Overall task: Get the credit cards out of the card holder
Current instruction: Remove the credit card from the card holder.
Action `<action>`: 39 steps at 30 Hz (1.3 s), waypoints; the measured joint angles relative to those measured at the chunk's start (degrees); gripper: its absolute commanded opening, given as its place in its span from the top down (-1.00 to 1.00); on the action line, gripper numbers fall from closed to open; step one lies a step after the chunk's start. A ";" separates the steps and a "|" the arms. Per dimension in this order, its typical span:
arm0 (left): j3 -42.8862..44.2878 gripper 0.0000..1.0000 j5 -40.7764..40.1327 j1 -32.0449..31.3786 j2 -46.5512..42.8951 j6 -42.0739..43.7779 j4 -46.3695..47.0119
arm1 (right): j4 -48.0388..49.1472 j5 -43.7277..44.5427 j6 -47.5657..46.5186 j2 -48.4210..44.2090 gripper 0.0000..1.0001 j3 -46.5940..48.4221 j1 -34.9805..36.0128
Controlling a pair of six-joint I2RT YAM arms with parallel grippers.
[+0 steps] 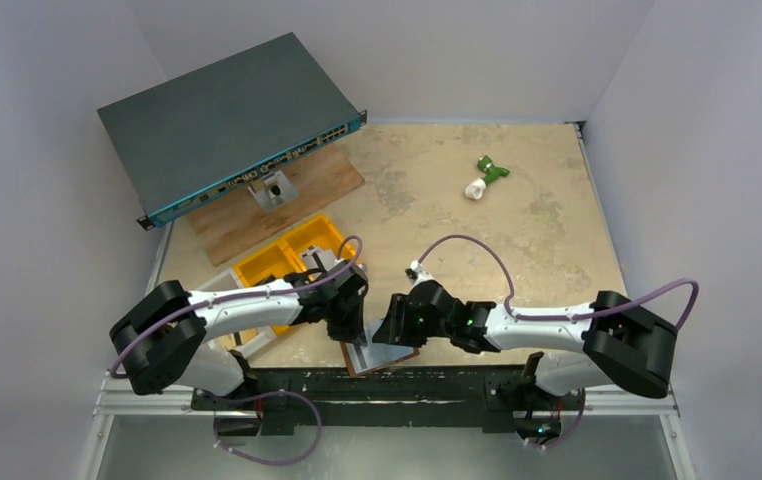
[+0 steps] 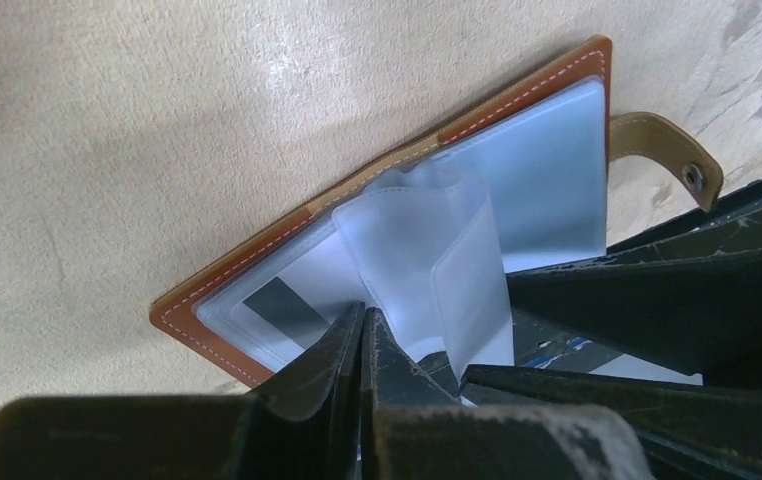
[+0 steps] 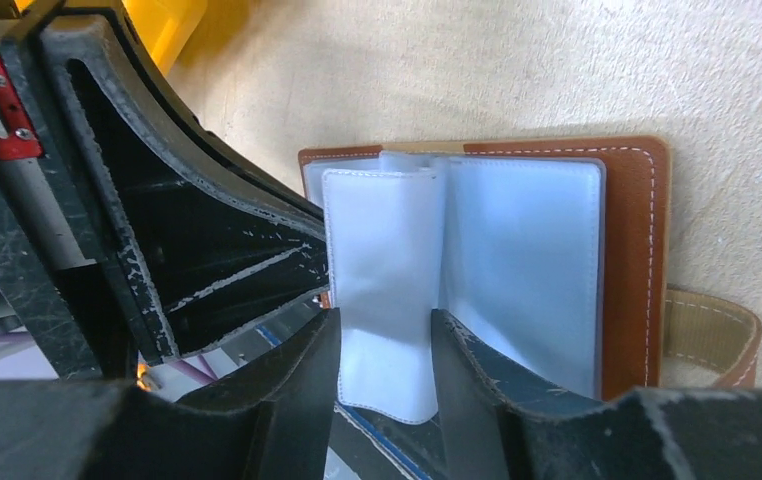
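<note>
You are working a card holder lying open at the near edge of the table. Your right gripper is standing part open astride its upright sleeve, gripping nothing. Your left gripper is sitting fully closed beside a pocketed card.

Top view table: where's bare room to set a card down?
Free: tan tabletop between yellow plastic bin and green-and-white object; also right side below that object. Crowded: near edge around brown leather card holder, and left by wooden board.

Brown stitched leather card holder, frosted plastic sleeves, matt mottled table
</note>
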 measured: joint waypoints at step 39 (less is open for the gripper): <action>13.11 0.48 -1.09 -2.19 5.84 2.29 -1.42 | -26.14 14.19 -5.44 -12.98 0.13 7.28 0.00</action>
